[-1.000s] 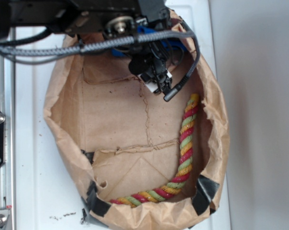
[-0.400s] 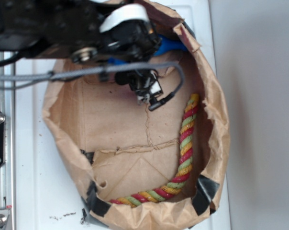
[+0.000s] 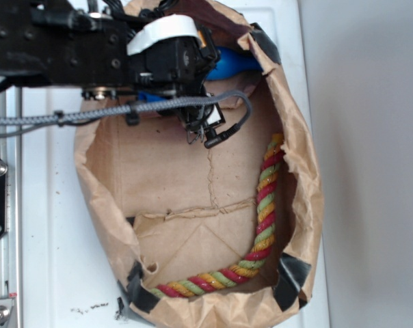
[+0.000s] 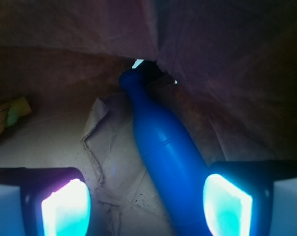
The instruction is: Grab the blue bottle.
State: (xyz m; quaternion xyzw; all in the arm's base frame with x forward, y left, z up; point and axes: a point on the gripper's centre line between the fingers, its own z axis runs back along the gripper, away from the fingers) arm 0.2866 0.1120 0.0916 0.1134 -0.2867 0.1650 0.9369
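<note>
In the wrist view the gripper (image 4: 146, 206) has its jaws spread wide, the left pad (image 4: 65, 209) resting over bare brown paper and the right pad (image 4: 226, 206) just beside the blue bottle (image 4: 165, 152). The bottle lies on its side on the floor of the paper bag (image 3: 193, 184), between the jaws but crowded toward the right one, not centred. Its long axis runs from near-right to far-left: the base sits low between the pads, and the narrow neck points away toward the bag's far wall (a small gap of light shows there). From the exterior view the bottle is tucked in the bag's top corner, mostly hidden under the arm, and the twisted rope (image 3: 264, 205) lies well apart along the right wall.
</note>
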